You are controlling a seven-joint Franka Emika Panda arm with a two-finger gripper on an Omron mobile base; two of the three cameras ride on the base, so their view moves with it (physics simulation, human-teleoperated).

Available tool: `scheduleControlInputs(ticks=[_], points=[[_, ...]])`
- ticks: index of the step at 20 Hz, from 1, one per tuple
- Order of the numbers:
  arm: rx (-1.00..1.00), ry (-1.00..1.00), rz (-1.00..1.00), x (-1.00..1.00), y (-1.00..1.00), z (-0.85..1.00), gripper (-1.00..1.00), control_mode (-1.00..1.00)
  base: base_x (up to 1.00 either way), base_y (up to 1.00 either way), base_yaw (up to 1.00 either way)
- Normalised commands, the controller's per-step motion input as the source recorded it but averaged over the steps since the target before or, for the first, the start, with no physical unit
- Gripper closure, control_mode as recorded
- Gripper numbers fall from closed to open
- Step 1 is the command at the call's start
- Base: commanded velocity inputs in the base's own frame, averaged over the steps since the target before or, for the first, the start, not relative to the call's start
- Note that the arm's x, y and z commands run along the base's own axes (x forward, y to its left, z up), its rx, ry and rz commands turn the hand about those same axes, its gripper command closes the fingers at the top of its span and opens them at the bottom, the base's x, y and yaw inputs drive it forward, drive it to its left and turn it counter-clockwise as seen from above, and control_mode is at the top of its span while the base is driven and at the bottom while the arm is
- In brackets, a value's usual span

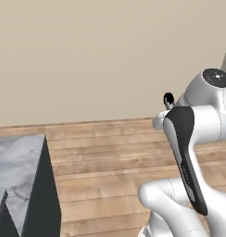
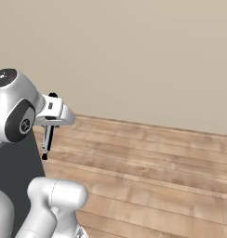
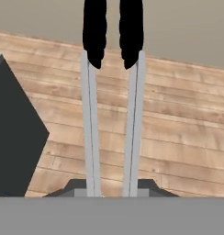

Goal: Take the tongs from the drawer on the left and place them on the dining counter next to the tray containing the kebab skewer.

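Silvery tongs [image 3: 111, 124] with dark tips fill the middle of the hand view, their two arms rising from the gripper [image 3: 111, 190], which is clenched on their lower end, above a wooden plank floor [image 3: 178, 137]. From the right base view, the gripper [image 2: 52, 122] juts from the white arm in mid-air with the tongs [image 2: 47, 139] hanging below it, dark tip lowest. Only the left base view shows a grey marbled surface [image 1: 15, 166] at lower left, well apart from the tongs' dark tip [image 1: 168, 98] peeking beside the arm.
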Motion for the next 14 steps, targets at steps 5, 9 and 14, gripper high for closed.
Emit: scheduleControlInputs(ticks=[5,9,14], points=[[0.00,0.00,0.00,0.00,0.00,0.00,1.00,1.00,1.00,-0.36,0.07],[0.00,0.00,0.00,0.00,0.00,0.00,1.00,1.00,1.00,-0.34,0.07],[0.00,0.00,0.00,0.00,0.00,0.00,1.00,1.00,1.00,-0.28,0.06]])
